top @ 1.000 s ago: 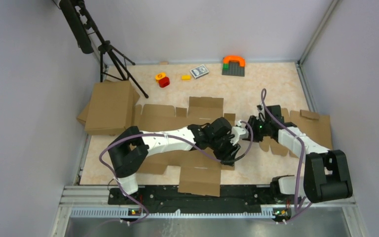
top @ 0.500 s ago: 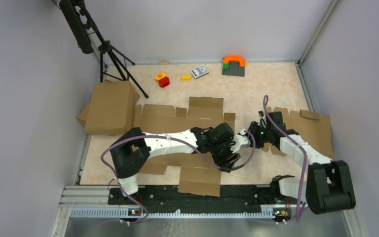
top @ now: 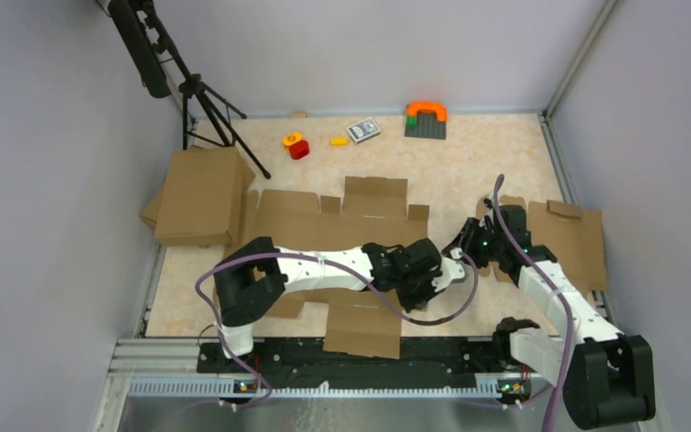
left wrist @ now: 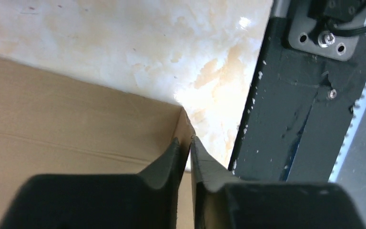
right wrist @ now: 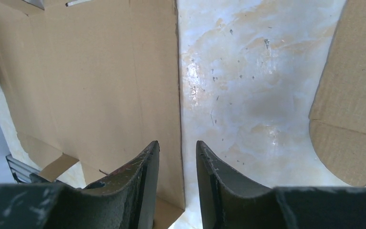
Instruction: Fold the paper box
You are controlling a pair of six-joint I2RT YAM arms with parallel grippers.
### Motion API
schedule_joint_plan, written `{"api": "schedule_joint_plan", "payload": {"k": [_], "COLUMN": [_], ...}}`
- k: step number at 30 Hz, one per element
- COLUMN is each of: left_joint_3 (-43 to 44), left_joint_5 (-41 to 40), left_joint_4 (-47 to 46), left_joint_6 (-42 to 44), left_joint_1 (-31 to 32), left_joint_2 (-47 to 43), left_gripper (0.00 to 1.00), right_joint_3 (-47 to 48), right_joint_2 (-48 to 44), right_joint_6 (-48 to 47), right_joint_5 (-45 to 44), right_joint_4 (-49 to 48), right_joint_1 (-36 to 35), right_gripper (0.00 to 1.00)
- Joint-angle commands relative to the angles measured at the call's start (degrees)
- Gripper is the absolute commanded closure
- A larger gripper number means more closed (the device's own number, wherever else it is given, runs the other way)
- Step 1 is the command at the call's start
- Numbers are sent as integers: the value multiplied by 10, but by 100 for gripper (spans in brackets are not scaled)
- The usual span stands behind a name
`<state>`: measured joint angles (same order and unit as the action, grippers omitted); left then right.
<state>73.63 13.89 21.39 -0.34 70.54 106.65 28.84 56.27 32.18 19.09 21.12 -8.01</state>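
The paper box [top: 306,216] is a wide flat die-cut brown sheet across the middle of the table. My left arm lies over it. The left gripper [top: 423,299] is at the sheet's near right corner. In the left wrist view the left gripper [left wrist: 186,143] is shut on a raised flap edge of the box [left wrist: 76,109]. My right gripper [top: 457,245] hovers at the sheet's right edge. In the right wrist view it [right wrist: 177,145] is open, its fingers either side of the box's [right wrist: 100,86] straight edge, holding nothing.
A folded brown box [top: 200,193] lies at the left by a tripod [top: 207,108]. A smaller notched cardboard blank [top: 576,238] lies at the right, also in the right wrist view [right wrist: 352,109]. Toys [top: 297,144], a card deck [top: 363,130] and a grey plate [top: 425,124] line the back. The black base rail [left wrist: 295,109] is close to the left gripper.
My left gripper has moved towards the near edge and a little right, and closed on the flap. The right arm's elbow has swung to the near right and its gripper has shifted slightly right.
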Motion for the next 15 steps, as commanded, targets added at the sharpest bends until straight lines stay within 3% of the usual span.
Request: {"api": "schedule_joint_plan", "payload": {"k": [1,3,6,15], "left_joint_3": [-25,-31,-56,-153], "left_joint_5": [-42,-57,-67,-133], "left_joint_4": [-49,-55,-81,-181], "left_joint_6": [-16,-21,-27,-61], "left_joint_1": [0,0,0,-1], "left_joint_2": [-27,-39,-66,-187], "left_gripper": [96,100,100,100], "right_joint_3": [-11,-15,-17,-30], "right_joint_2": [-10,-6,4,62], "right_joint_6": [5,10,21,76], "right_joint_5": [2,8,27,119], "right_joint_4": [-6,-10,-15,-109], "right_joint_1": [1,1,1,1], "right_gripper": [65,62,40,35]}}
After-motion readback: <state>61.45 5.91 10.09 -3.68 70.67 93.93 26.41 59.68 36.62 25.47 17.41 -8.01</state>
